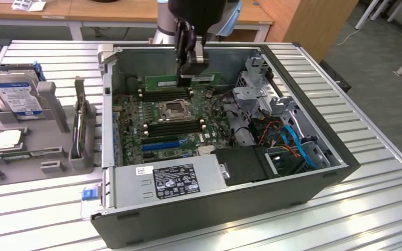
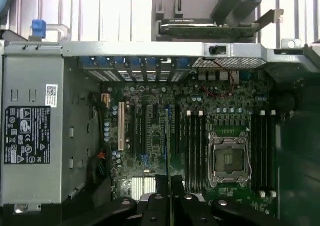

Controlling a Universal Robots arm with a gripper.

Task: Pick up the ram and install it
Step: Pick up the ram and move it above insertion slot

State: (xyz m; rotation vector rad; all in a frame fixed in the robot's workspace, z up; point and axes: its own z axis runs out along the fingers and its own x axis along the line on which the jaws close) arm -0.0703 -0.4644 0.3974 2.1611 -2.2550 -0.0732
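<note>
The ram point(image 1: 163, 82) is a long green stick held level and on edge inside the open computer case point(image 1: 222, 209). My gripper point(image 1: 191, 70) is shut on its middle from above. The stick hangs over the black memory slots point(image 1: 165, 94) at the far side of the processor socket point(image 1: 175, 110), apart from them. In the wrist view my gripper point(image 2: 168, 201) has its fingers point(image 2: 158, 206) close together above the motherboard point(image 2: 150, 101), beside the memory slots point(image 2: 195, 146) and the socket point(image 2: 229, 158).
More black slots point(image 1: 176, 127) and a blue slot point(image 1: 163, 142) lie nearer on the board. A power supply point(image 1: 166, 180), a drive cage point(image 1: 257, 99) and blue and orange cables point(image 1: 292, 141) crowd the case. A grey fixture point(image 1: 47, 157) on the exterior view's left holds a hard drive point(image 1: 16, 94) and a processor chip point(image 1: 9, 138).
</note>
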